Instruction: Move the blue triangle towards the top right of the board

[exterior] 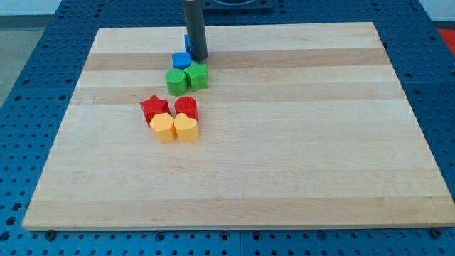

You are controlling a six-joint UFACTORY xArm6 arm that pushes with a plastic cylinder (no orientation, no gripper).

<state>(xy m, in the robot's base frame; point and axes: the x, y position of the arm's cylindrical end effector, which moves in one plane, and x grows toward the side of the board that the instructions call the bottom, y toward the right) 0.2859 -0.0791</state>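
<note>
Risk, operator: your tip [197, 58] touched the blue block's [181, 60] right side, crowding the green blocks [187, 78]; pushing there would have sent it left. No claw existed.

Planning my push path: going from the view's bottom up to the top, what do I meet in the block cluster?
Yellow pair (yellow block, yellow heart) → red pair (red star, red block) → green pair (green round block, green block) → blue block → my tip beside it.

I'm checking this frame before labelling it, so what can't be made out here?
- Blue block, camera view: my tip and its rod cover the right part, so its triangle shape is unconfirmed.
- Whether the tip touches the blue block: unclear.
- Rod's upper end: cut off by the view's top edge.
</note>
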